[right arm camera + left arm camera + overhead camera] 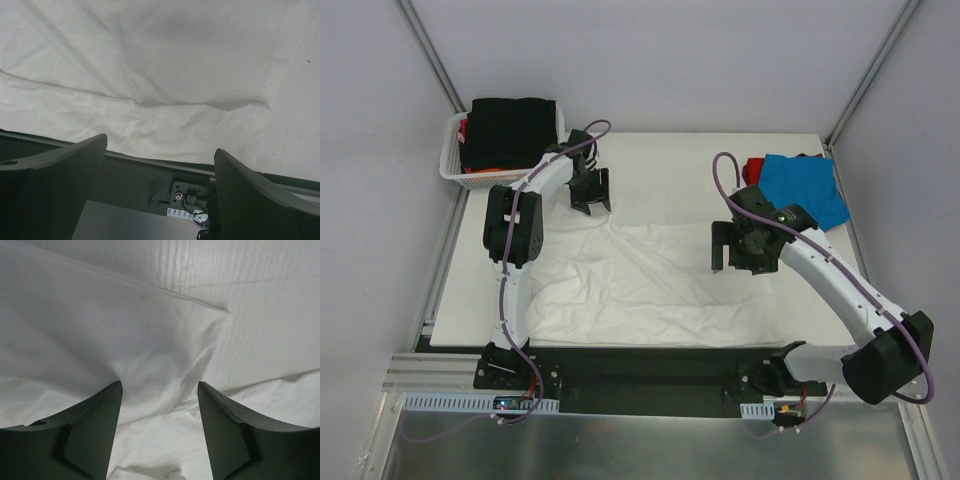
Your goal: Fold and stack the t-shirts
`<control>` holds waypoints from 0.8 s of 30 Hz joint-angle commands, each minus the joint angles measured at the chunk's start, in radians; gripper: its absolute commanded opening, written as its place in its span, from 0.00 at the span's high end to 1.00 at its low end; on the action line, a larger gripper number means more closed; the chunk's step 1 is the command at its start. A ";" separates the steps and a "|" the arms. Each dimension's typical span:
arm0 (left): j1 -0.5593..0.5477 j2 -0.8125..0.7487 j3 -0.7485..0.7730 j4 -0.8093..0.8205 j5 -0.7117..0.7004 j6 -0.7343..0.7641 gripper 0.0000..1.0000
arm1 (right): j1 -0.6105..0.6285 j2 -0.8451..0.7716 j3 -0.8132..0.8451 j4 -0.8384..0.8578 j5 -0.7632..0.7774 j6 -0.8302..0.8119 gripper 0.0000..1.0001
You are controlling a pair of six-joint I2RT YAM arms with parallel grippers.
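A large white t-shirt [650, 285] lies spread and wrinkled over the table's near half. My left gripper [588, 195] hovers at the shirt's far left edge. In the left wrist view its jaws [160, 390] stand apart over a fold of the white cloth [125, 330], with nothing pinched. My right gripper [730, 250] hangs open above the shirt's right side. Through its wide jaws [160, 145] I see the shirt's near hem [150, 65]. A blue t-shirt [805, 185] lies folded at the back right on a red one [755, 167]. A black t-shirt [510, 130] fills the basket.
The white lattice basket [455, 168] stands at the table's back left corner, with a bit of orange cloth [490, 168] under the black shirt. Bare table [670, 170] shows at the back middle. The black base rail [150, 185] runs along the near edge.
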 commanded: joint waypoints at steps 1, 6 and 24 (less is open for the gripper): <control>0.000 -0.046 -0.061 -0.010 -0.026 0.017 0.38 | -0.015 0.034 0.029 0.033 -0.033 -0.030 0.07; 0.000 -0.012 -0.005 -0.026 -0.043 0.017 0.36 | -0.017 0.077 0.039 0.062 -0.069 -0.031 0.07; -0.024 0.014 0.235 -0.092 -0.252 0.008 0.34 | -0.029 0.166 0.050 0.106 -0.101 -0.036 0.07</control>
